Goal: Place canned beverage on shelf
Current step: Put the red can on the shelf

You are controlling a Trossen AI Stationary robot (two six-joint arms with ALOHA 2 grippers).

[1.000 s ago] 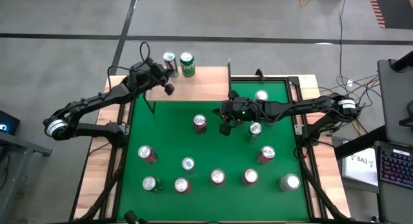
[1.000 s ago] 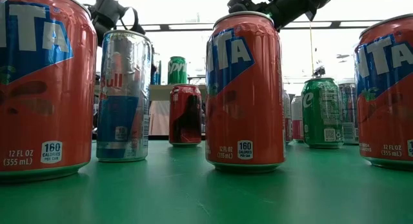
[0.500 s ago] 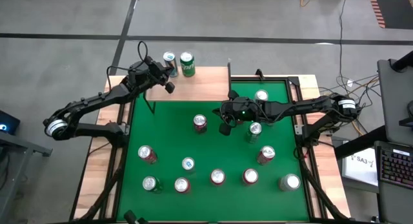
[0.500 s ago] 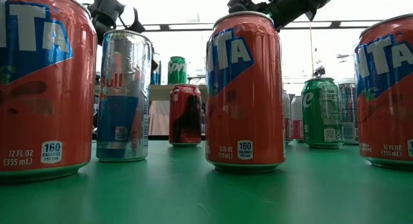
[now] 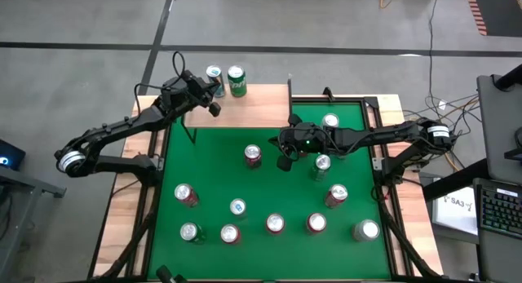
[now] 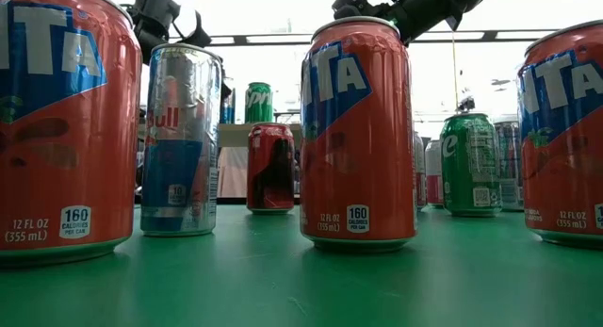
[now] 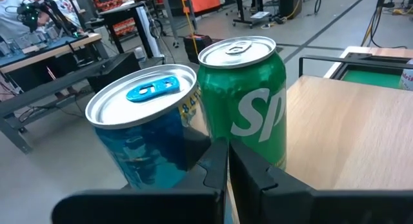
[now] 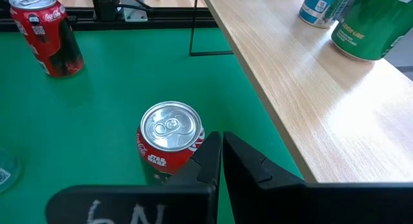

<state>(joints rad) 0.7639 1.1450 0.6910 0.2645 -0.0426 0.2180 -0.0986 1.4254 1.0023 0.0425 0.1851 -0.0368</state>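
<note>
left gripper (image 5: 214, 99) closed, right gripper (image 5: 285, 152) closed

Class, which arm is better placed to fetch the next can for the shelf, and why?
Right: its gripper hangs over the green table beside a red can. The left gripper is up at the shelf.

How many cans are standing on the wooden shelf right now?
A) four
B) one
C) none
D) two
D: the high view shows just two cans on the shelf, a blue can and a green Sprite can, side by side near the left gripper; all the other cans stand on the green table.
</note>
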